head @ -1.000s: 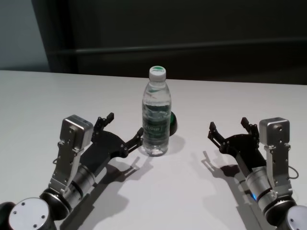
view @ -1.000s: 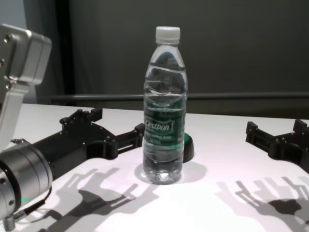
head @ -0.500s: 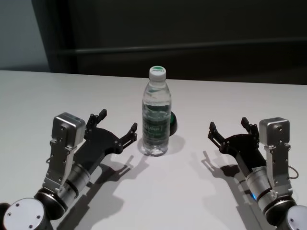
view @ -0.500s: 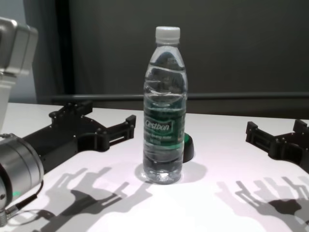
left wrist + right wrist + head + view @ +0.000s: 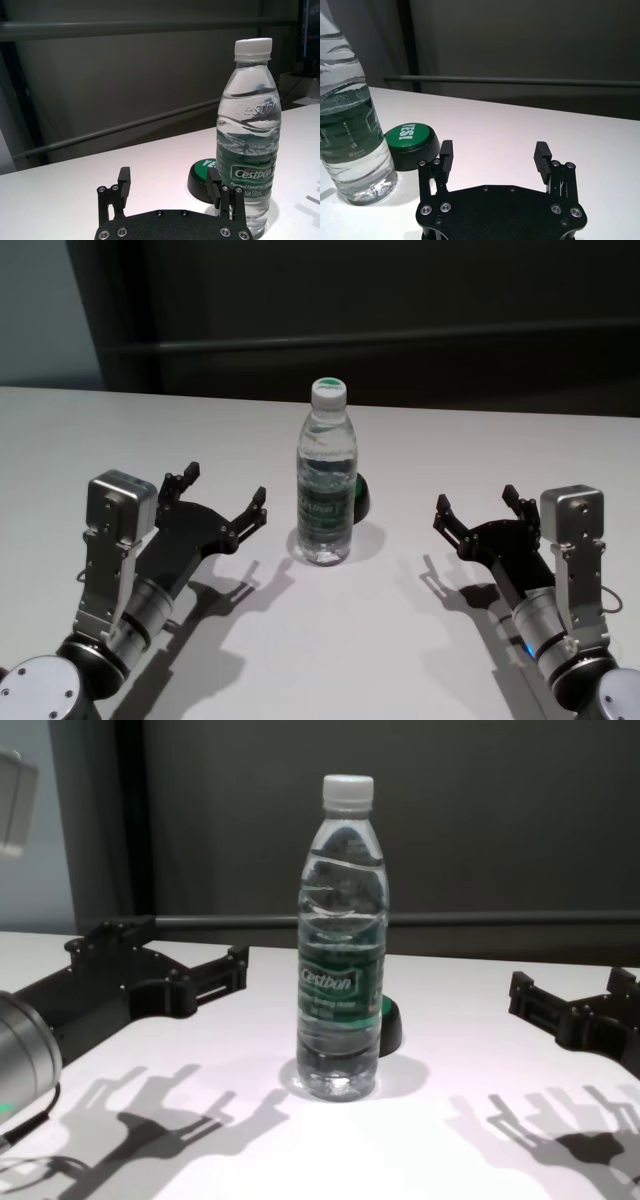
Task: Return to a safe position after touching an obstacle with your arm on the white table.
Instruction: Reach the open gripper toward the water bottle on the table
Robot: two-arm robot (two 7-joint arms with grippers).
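A: The left gripper (image 5: 222,497) is seen low over the white table (image 5: 330,640), fingers spread apart and nothing held between them. The water bottle (image 5: 327,480) stands upright just off its right fingertip, a clear gap showing between the two.

B: And the right gripper (image 5: 478,508)?

A: Parked on the far side of the bottle, well apart from it, jaws also spread and empty. No work is being done there.

B: So the retreat is judged to be the step in hand. How is it done well?

A: The left arm would best be drawn straight away from the bottle, the fingertips kept clear of the label (a sideways sweep toward it could tip something that tall and narrow). Height over the tabletop should be held, so that nothing drags.

B: The obstacle itself?

A: Clear ribbed plastic, filled almost to the shoulder, a white screw cap (image 5: 348,790) on top and a green Cestbon label (image 5: 341,980) wrapped round the middle. Smooth and rounded, so a glancing touch would slide more than catch.

B: Something is tucked behind it.

A: A green push button (image 5: 412,139) in a black dome base, "YES!" printed on it, sitting just beyond the bottle from the left gripper. The table is plain, smooth and matt white, with hard shadows thrown under both grippers.
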